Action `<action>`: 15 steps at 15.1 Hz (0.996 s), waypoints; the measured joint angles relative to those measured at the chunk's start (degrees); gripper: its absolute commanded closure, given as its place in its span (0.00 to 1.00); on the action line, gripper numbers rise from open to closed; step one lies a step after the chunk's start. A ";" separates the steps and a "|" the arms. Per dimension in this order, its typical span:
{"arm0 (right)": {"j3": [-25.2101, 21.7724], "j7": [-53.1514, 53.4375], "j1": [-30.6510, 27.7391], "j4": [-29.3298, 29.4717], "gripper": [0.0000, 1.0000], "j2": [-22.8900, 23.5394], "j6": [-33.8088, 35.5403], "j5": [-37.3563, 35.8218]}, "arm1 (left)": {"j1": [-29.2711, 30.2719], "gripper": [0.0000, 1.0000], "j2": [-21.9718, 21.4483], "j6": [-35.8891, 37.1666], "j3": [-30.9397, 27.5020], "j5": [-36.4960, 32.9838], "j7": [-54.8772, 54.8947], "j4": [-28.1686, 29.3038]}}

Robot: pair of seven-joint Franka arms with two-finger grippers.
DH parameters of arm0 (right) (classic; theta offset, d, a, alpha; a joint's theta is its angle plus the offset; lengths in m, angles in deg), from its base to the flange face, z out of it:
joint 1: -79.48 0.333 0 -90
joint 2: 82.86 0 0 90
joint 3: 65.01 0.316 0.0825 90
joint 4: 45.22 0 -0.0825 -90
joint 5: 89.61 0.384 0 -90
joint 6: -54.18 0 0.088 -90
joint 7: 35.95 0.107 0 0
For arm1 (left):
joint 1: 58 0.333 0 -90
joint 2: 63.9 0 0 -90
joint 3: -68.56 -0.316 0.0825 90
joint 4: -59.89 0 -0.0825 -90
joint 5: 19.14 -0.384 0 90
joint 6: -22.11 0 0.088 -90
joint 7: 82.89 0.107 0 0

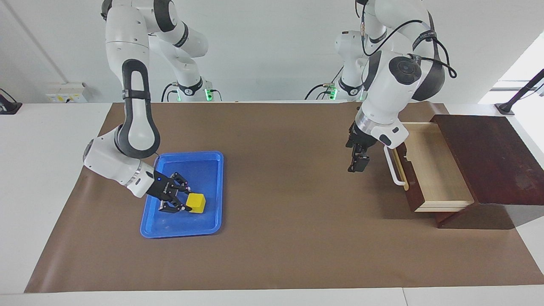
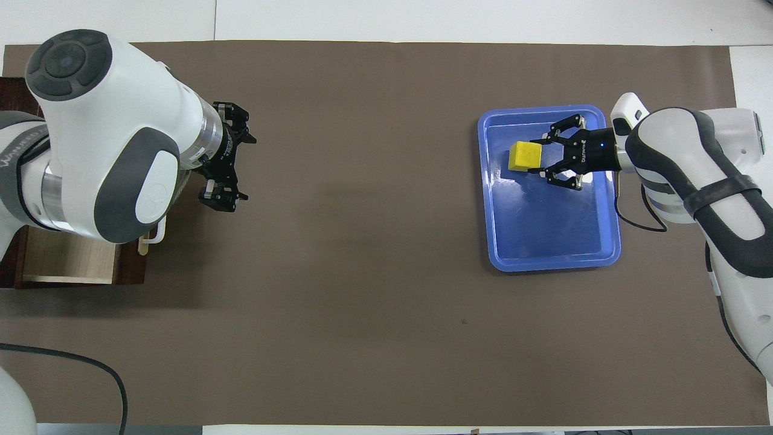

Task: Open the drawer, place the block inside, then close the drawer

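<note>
White table [image 1: 55,140], brown mat [image 1: 276,238] over it, blue tray [image 1: 212,170] and dark wooden box [image 1: 493,157] on mat

Facing cam: high, across surface [image 1: 272,255], looks back at robots, bases at top, wall above. Wide shot, whole brown mat in frame. Overhead cam: high above robots' end, looks forward, steeply down; arms enter from left and right edges. Views half turn apart, sides swapped. Shared: mat, blue tray [image 1: 212,187] [image 2: 546,254], open drawer [image 1: 433,170] [image 2: 72,260], both arms' wrists.
</note>
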 measured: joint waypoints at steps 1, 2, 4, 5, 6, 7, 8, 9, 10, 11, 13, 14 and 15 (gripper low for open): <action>0.00 1.48 0.00 1.22 1.00 -0.09 1.89 0.00 | -0.30 0.00 0.04 0.00 -0.01 0.00 -1.96 0.00; 0.00 3.11 0.00 2.53 1.00 -0.19 3.93 0.00 | -0.58 0.00 0.05 0.00 0.02 0.00 -3.96 -0.01; 0.04 5.72 0.25 5.20 1.00 -0.49 7.89 0.00 | -0.81 0.00 0.05 0.00 0.05 0.00 -6.49 -0.03; 0.07 6.84 0.83 6.39 1.00 -0.80 9.23 0.00 | -0.83 0.00 0.05 0.00 0.04 0.00 -7.45 -0.04; 0.09 8.15 1.83 7.19 1.00 -1.27 9.86 0.00 | -0.83 0.00 0.05 0.00 0.04 -0.01 -8.43 -0.04; 0.14 9.87 3.18 7.64 1.00 -1.89 10.03 0.00 | -0.83 0.00 0.05 0.00 0.03 -0.02 -9.43 -0.04; 0.19 12.02 4.88 7.94 1.00 -2.58 10.04 0.00 | -0.86 0.00 0.05 0.00 0.02 -0.03 -10.39 -0.04; 0.24 14.37 6.83 8.27 1.00 -3.22 10.00 0.00 | -1.03 0.00 0.05 0.02 0.01 -0.03 -11.28 -0.04; 0.29 16.66 8.86 8.72 1.00 -3.72 9.95 0.00 | -1.37 0.00 0.06 0.06 0.02 -0.03 -12.09 -0.10; 0.34 19.14 10.97 9.17 1.00 -4.12 9.81 0.00 | -1.88 0.00 0.06 0.11 -0.01 -0.03 -13.22 -0.26; 0.38 23.82 15.16 10.53 1.00 -4.56 9.05 -0.01 | -3.53 0.00 0.16 0.25 -0.01 -0.04 -15.83 -0.99; 0.39 25.78 17.12 11.27 1.00 -4.60 8.15 -0.01 | -4.42 0.00 0.35 0.54 0.00 -0.06 -17.11 -1.70; 0.40 27.34 18.93 11.81 1.00 -4.60 7.05 -0.01 | -5.07 0.00 0.71 1.05 -0.02 -0.10 -18.54 -2.72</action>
